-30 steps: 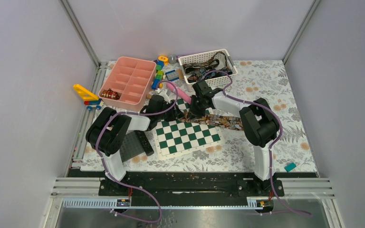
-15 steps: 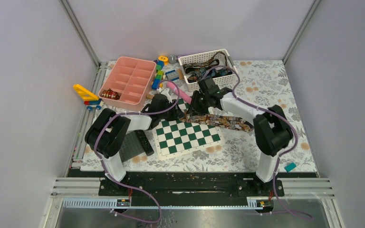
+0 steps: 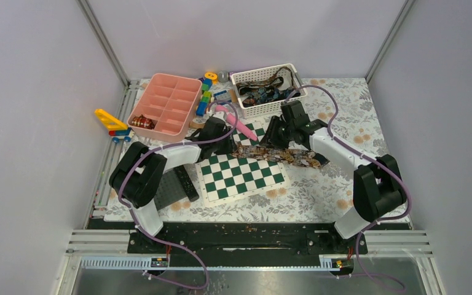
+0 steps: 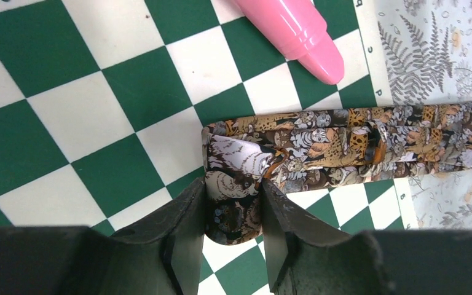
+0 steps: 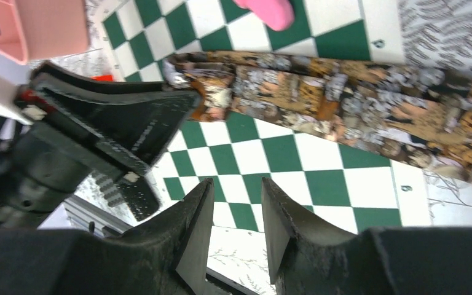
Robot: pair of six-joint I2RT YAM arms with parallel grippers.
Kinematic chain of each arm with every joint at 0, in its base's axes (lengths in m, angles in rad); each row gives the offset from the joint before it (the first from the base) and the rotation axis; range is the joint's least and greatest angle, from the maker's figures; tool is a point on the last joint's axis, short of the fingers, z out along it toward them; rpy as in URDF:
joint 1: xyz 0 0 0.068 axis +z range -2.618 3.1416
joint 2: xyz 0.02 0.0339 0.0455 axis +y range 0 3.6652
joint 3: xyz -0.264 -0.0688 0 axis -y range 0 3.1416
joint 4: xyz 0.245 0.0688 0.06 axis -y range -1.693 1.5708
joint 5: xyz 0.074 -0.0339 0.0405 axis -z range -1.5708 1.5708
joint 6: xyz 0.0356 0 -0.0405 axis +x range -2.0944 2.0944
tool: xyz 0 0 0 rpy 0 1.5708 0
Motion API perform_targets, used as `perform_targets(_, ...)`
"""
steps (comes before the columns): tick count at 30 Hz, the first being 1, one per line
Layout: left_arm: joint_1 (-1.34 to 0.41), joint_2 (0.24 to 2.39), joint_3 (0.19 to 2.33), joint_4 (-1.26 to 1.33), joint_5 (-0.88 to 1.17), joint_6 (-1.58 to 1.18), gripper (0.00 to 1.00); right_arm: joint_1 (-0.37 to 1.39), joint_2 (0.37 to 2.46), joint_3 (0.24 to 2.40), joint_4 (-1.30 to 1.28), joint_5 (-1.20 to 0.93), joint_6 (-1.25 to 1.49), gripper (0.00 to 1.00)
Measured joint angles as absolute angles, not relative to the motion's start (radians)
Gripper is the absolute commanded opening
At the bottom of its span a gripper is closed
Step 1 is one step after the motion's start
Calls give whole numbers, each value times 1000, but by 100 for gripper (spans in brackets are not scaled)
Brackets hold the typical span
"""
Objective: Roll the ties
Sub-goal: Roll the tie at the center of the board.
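Pink tray (image 3: 172, 101) at the far left holds one rolled coil (image 3: 141, 122), probably a finished tie. On the chessboard (image 3: 239, 178) the left tool (image 4: 233, 190) pinches the folded end of one flat tie (image 4: 344, 147), likely to start its roll. The right tool (image 5: 236, 190) hovers part-open and empty above it, near one white basket (image 3: 270, 109) of more ties (image 3: 264, 92).

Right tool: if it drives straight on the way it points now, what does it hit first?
Probably the chessboard: the right tool, open, points at its squares just short of the tie. Depth is unclear, so it could reach the tie instead.
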State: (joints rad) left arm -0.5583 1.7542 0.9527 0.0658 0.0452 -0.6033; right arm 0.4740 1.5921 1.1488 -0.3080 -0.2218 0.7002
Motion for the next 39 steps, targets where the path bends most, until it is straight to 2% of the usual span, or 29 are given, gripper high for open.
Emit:
perform_targets(7, -573, 1754, 996, -18, -37, -604, 36, 448, 1575, 1094, -317, -216, 684, 40)
perform_targets(10, -575, 1754, 1000, -30, -51, -608, 36, 448, 1571, 1093, -318, -190, 674, 33)
perform_targets(12, -575, 1754, 1000, -30, -53, -613, 36, 447, 1576, 1093, -324, -166, 668, 32)
perform_targets(26, -574, 1754, 1000, -29, -53, -630, 36, 445, 1821, 1174, -331, -152, 651, 36)
perform_targets(37, -574, 1754, 1000, -27, -51, -630, 36, 445, 1891, 1229, -327, -170, 651, 34)
perform_targets(39, -574, 1754, 1000, -26, -51, -629, 36, 445, 1902, 1229, -328, -170, 651, 31)
